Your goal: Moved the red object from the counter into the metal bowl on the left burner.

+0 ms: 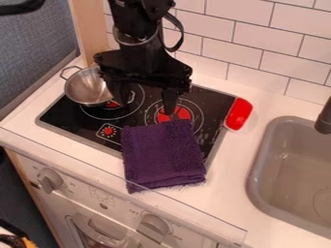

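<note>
Edges and room. Counter (223, 198), white, one: a strip runs from the right side of the cooktop (61, 116) to the rim of the sink (252, 186), giving me a lane between the two. A further band of counter lies along the cooktop's front edge, and the tiled wall (249, 43) bounds the back. The blue-grey panel (38, 38) stands at the left of the view.

Pose. My arm (136, 29), one, enters from the top edge and hangs down over the rear of the cooktop; my claw (144, 97) points downward, just beside the bowl as seen here. Its two fingers are spread well apart, released, with nothing gripped between them. One finger overlaps the bowl's right side in the view; whether they touch, I cannot tell.

Count of things:
- Red object, one (240, 114): at the cooktop's right edge, on the counter side, outside the bowl.
- Metal bowl, one (82, 88): at the cooktop's rear left corner, a loop handle on its far left.
- Purple cloth, one (161, 157): folded, lying across the front of the cooktop and over its front edge.
- Red burner centres, two in sight.
- Front knobs, two (49, 179).
- Faucet, one (323, 118), dark, partly in view, at the sink.
</note>
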Motion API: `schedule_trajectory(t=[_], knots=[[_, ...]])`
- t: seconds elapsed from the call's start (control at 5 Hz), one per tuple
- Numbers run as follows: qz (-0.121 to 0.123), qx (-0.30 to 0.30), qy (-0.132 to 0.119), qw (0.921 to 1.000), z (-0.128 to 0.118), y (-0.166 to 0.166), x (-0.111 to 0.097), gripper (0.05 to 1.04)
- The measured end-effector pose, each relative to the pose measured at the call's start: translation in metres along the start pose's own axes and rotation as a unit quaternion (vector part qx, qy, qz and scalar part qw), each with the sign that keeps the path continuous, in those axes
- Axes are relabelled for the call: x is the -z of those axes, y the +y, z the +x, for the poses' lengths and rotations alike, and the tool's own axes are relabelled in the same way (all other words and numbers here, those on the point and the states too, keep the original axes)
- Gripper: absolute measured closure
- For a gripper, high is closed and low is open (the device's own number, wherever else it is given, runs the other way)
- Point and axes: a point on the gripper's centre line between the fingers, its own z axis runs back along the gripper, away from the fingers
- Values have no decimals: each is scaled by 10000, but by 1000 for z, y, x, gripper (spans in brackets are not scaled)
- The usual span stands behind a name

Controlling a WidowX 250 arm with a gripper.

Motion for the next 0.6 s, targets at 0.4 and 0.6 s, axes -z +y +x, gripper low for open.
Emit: schedule_trajectory(t=[0.4, 0.6], knots=[[-171, 288, 219, 9992, 13, -25, 18, 83], [-386, 456, 154, 9981, 34, -44, 30, 83]])
